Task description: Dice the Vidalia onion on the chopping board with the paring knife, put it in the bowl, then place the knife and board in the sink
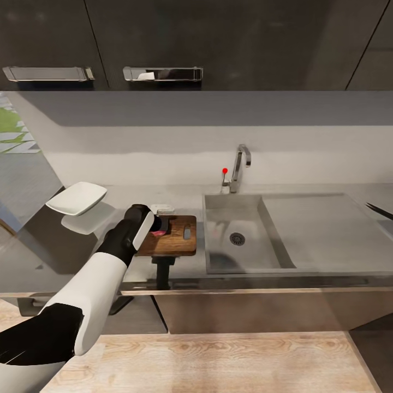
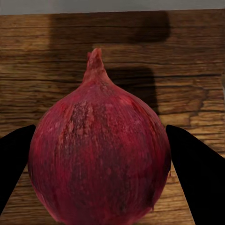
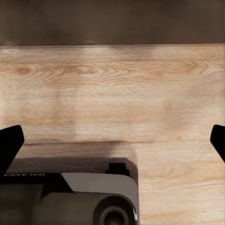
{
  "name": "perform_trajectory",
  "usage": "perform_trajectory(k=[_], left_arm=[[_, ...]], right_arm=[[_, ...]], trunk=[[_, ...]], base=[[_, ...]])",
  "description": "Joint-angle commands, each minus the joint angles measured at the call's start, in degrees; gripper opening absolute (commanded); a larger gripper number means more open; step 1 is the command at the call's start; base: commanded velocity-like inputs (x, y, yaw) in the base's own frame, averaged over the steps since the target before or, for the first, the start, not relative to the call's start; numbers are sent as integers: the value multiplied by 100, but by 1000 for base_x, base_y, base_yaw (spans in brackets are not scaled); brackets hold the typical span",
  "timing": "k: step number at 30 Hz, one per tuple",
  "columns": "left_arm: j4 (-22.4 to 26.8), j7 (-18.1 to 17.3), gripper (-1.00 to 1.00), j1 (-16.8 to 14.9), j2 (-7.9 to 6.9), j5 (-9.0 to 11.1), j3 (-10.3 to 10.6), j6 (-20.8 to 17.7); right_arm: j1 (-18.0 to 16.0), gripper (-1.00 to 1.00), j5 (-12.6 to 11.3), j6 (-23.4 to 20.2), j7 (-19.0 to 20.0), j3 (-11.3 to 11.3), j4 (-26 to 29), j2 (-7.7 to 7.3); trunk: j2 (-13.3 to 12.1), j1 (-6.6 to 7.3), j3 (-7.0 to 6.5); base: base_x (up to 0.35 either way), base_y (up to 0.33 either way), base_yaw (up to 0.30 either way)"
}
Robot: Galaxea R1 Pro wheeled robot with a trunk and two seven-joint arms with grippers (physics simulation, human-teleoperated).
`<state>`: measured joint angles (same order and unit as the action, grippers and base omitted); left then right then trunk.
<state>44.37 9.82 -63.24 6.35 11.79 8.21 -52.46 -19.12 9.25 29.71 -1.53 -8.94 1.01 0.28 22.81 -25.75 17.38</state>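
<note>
**Left gripper holds onion over the board**

The left gripper point(image 1: 157, 225) is closed on the onion point(image 2: 98, 154), one black finger point(image 2: 14, 164) on each side of the bulb. The onion sits above the wooden board point(image 1: 177, 243), which lies on the countertop point(image 1: 327, 229) just beside the sink point(image 1: 240, 234). The white bowl point(image 1: 76, 197) stands near the board, on the side away from the sink. The right gripper point(image 3: 112, 140) is spread wide with nothing between its fingertips, pointing at wood-plank floor point(image 3: 117, 79).

Vidalia onion point(image 2: 98, 154) w/ left pincer point(image 2: 101, 161) fingers point(image 2: 197, 168) flanking it, over chopping board point(image 2: 47, 70).
</note>
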Motion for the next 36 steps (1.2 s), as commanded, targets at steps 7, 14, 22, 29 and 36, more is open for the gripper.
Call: perform_trajectory(k=[7, 14, 22, 29, 36], left_arm=[[4, 55, -100, -5, -10, 60, 14, -18], [-26, 55, -100, -5, -11, 60, 14, -18], [-57, 55, -100, -5, -11, 60, 14, -18], [-45, 55, -100, -5, -11, 60, 14, -18], [-44, 55, 100, -5, -11, 60, 14, -18]], right_arm=[[-4, 100, 60, 17, -16, -48, -4, -1], [-4, 100, 60, 17, -20, -51, -4, -1], [-4, 100, 60, 17, -23, -48, -4, -1], [-4, 100, 60, 17, -20, -48, -4, -1], [-4, 100, 60, 17, -17, -49, -4, -1]], trunk=[[10, -3, 10], [10, -3, 10], [10, -3, 10], [10, -3, 10], [10, -3, 10]], base=[[0, 0, 0], [0, 0, 0], [0, 0, 0], [0, 0, 0], [0, 0, 0]])
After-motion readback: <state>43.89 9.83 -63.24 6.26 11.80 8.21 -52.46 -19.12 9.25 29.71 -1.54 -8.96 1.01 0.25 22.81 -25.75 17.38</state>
